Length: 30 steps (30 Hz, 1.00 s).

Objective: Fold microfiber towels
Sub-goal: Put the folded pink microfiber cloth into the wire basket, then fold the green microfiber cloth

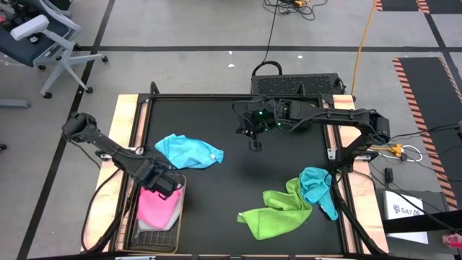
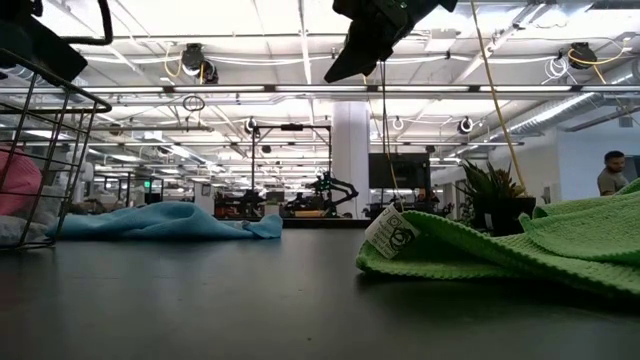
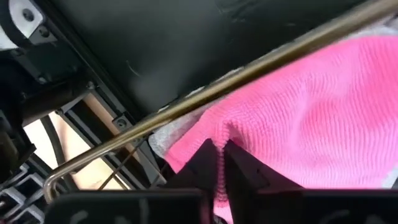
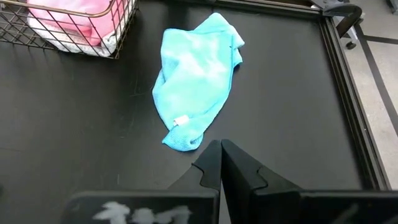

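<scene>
Black matte surface (image 1: pixel 238 180), open workshop behind. Landmark is the wire basket (image 1: pixel 177 217) at the near left corner: the left pincer (image 1: pixel 164 184) sits over it, nearly closed, nipping the pink towel (image 1: pixel 154 207) stuffed inside. Just beyond the basket lies the light blue towel (image 1: pixel 189 151), crumpled. Further right the right pincer (image 1: pixel 253 143) hovers shut and empty. Far right, the lime green towel (image 1: pixel 274 214) and teal towel (image 1: pixel 317 188) overlap. They're probably soft, light and floppy, so pinching a corner or hem looks best.

Two dark jointed arms (image 1: pixel 108 148), cabled.
</scene>
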### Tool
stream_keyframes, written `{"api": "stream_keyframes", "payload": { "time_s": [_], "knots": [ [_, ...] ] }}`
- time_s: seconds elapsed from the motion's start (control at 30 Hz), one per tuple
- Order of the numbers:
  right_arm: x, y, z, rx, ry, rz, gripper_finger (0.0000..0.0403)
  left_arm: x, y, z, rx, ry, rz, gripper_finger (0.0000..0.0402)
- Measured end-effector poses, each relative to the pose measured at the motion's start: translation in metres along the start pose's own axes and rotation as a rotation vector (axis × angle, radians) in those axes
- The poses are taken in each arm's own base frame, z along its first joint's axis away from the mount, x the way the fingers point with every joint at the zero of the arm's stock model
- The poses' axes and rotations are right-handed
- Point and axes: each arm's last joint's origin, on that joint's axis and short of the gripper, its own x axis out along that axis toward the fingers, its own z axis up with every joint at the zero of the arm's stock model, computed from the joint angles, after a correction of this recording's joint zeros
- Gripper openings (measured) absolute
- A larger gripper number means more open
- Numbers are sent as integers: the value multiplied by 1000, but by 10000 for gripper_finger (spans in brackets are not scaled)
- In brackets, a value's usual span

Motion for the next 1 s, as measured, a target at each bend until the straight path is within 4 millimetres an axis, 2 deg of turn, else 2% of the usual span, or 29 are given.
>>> {"api": "stream_keyframes", "payload": {
  "time_s": [0.17,0.3,0.5,0.6,0.8,1.0],
  "knots": [
    [0,0,0,0,-1,3,0,0,0,0,51,4,-2,93],
    [0,0,0,21,-1,5,0,-2,1,2,28,37,0,142],
    [0,0,0,27,-1,7,0,-27,9,7,-78,37,57,191],
    [0,0,0,36,-1,7,0,-48,11,8,-93,-60,51,196],
    [0,0,0,45,1,8,0,-80,8,11,-111,-273,-67,198],
    [1,2,-1,25,-19,52,0,-96,10,21,-259,-731,-107,198]
  ]
}}
